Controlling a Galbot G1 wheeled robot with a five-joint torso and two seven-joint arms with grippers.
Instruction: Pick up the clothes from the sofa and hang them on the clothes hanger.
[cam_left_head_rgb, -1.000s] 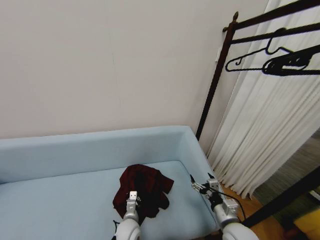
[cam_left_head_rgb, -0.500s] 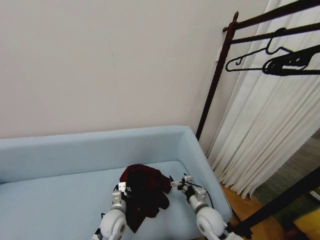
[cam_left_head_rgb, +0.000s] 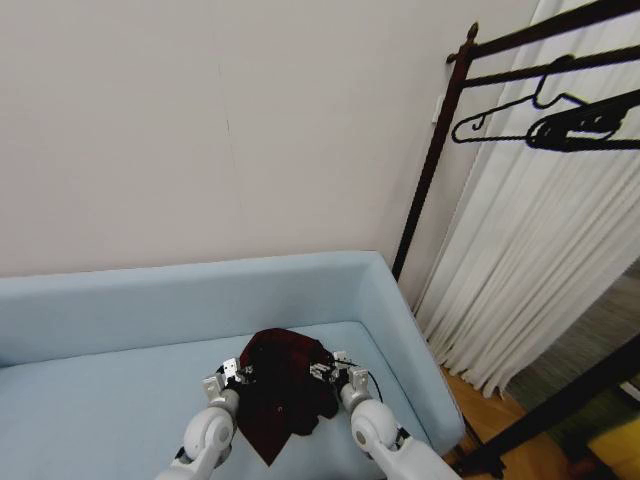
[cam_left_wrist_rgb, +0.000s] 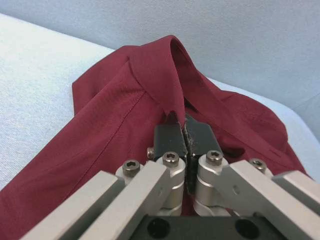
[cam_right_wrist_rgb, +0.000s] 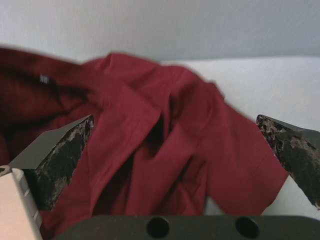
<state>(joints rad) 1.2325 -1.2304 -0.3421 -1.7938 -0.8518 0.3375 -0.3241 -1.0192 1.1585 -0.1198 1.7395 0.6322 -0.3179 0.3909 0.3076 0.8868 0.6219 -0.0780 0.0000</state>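
A dark red shirt (cam_left_head_rgb: 285, 390) lies in a heap on the seat of the light blue sofa (cam_left_head_rgb: 110, 400), close to the sofa's right end. It looks soft, thin and light. It will not break. It will sag and fold as soon as it is picked up, and a sleeve can hang low and drag. It may also slip out of a weak hold.

A good place to hold it is the collar (cam_left_wrist_rgb: 160, 75), because the cloth is folded and thicker there. Holding it in two spots, one on each side, should keep it spread out for the hanger.

The left pincer (cam_left_head_rgb: 232, 374) is at the shirt's left side. Its fingers (cam_left_wrist_rgb: 172, 142) are pressed together right at the edge of the collar. I cannot tell if any cloth is caught between them.

The right pincer (cam_left_head_rgb: 328, 370) is at the shirt's right side. Its fingers (cam_right_wrist_rgb: 60, 155) are spread wide, with the bunched cloth just in front of them. It holds nothing.

A black hanger (cam_left_head_rgb: 585, 128) hangs on a dark rack (cam_left_head_rgb: 432, 160), high up and well to the right. A white curtain (cam_left_head_rgb: 540, 280) hangs behind the rack. The sofa's arm (cam_left_head_rgb: 395, 310) and the rack's tall post stand between the shirt and the hanger, so the shirt has to go up and over. The loose cloth could catch on the post.
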